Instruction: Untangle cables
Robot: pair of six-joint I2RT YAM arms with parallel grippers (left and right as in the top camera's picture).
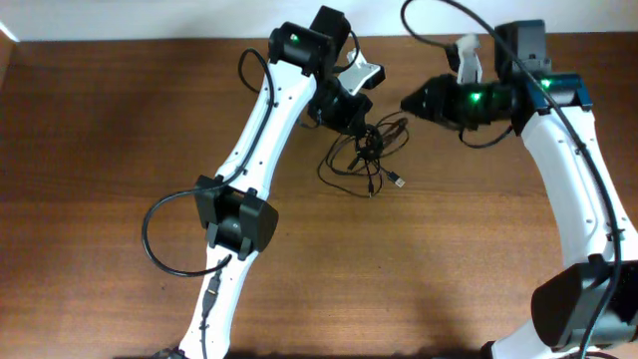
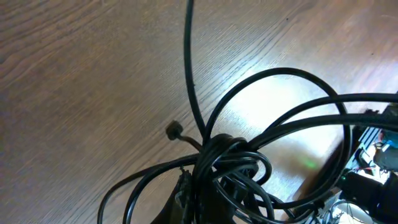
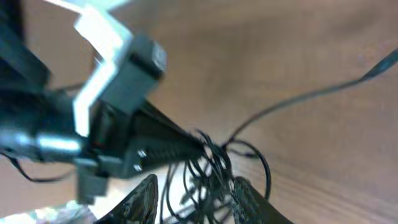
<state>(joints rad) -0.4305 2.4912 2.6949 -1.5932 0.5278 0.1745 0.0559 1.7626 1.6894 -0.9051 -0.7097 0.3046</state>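
Arms reach in from the near edge of the table [image 1: 100, 150]: the left arm [image 1: 254, 140] and the right arm [image 1: 583, 189] both lean toward the far edge.

Nearest of the task's things is a metal-tipped plug [image 1: 398, 181]. It hangs above the wood at the end of a strand trailing out of the cables [image 1: 365, 150]. The cables form one black tangle beyond the middle of the table, closer to the far edge, with a loose loop spread on the left side.

In the left wrist view the cables [image 2: 217, 162] are wound into a tight knot. Wide loops arch out from it, and a small black plug [image 2: 173, 130] is just beside it.

The left gripper [image 1: 351, 112] comes at the tangle from its far left. In the right wrist view, the left gripper [image 3: 198, 144] narrows to a point that ends in the cables [image 3: 205, 168], pinching strands.

The right gripper [image 1: 409, 103] hangs at the far right of the tangle. The right gripper [image 3: 198, 199] has its fingers [image 3: 147, 196] part open, with strands showing between them; whether they touch cannot be told.
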